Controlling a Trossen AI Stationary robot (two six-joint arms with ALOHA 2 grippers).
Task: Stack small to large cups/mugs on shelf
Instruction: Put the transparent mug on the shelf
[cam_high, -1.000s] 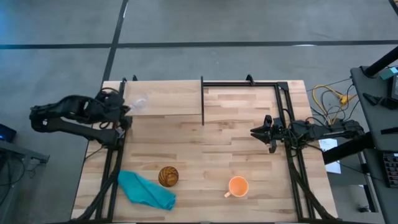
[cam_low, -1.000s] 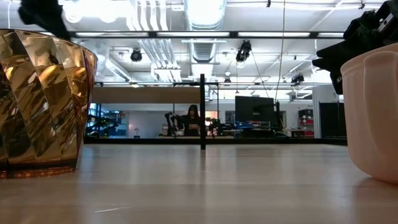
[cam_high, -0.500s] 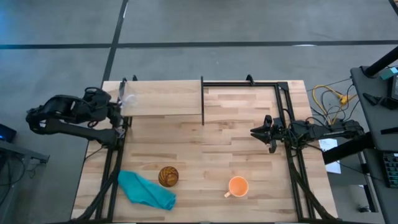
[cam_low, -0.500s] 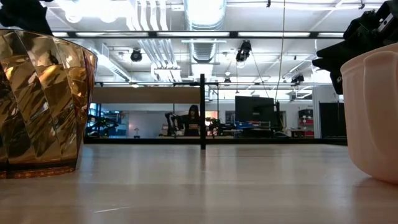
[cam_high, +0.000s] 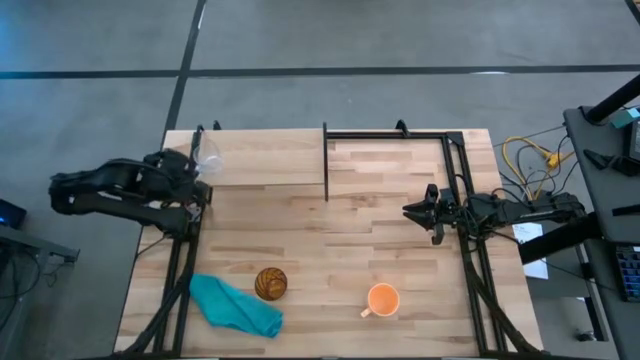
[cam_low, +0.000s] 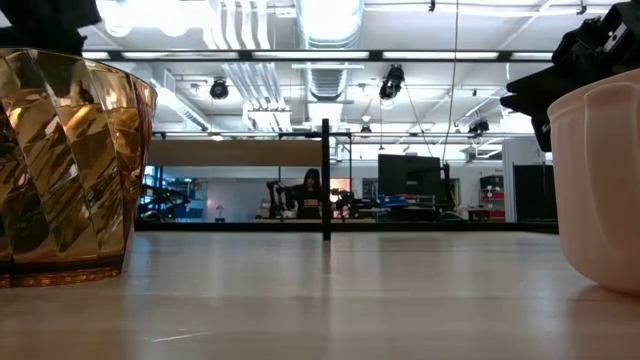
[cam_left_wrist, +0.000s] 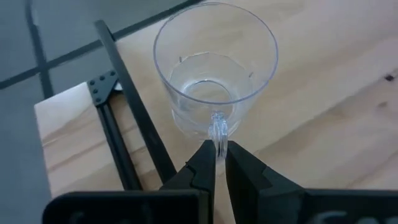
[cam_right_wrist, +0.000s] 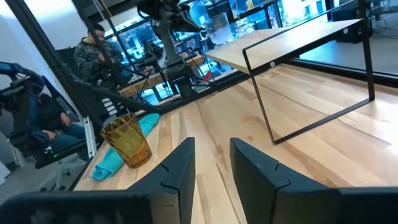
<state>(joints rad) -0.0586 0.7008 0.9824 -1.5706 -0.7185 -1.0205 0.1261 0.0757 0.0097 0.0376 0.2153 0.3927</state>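
Landmark: shelf (cam_high: 265, 157), a raised light-wood panel at the far left of the desk (cam_high: 330, 250), closed on one side by a thin black upright divider (cam_high: 326, 165).
Clear cup (cam_left_wrist: 214, 65): upright at the shelf's outer left corner, right by the black frame post; likely set there so that it is the base of the stack and the rest of the shelf is free for approach.
Left end effector (cam_left_wrist: 216, 163): at the shelf's left edge, fingers nearly together and pinching the cup's handle; a handle pinch suits a light cup with a small handle. Contact with the shelf not certain from these views.
Step in hand: judged as placing the smallest cup on the shelf, release not yet made.
Orange mug (cam_high: 382, 299): on the desk, well apart from the shelf, near edge, toward the right; open side up, handle toward the tumbler.
Amber tumbler (cam_high: 270, 283): on the desk in front of the shelf, near edge, just beside the teal cloth (cam_high: 236, 305).
Right end effector (cam_right_wrist: 210, 163): waiting at the desk's right side, beyond the shelf's divider, fingers parted and holding nothing; probably parked clear of the left arm's work.
Risk: cup sits close to the shelf's edge, so a sideways pull on release could tip it off.
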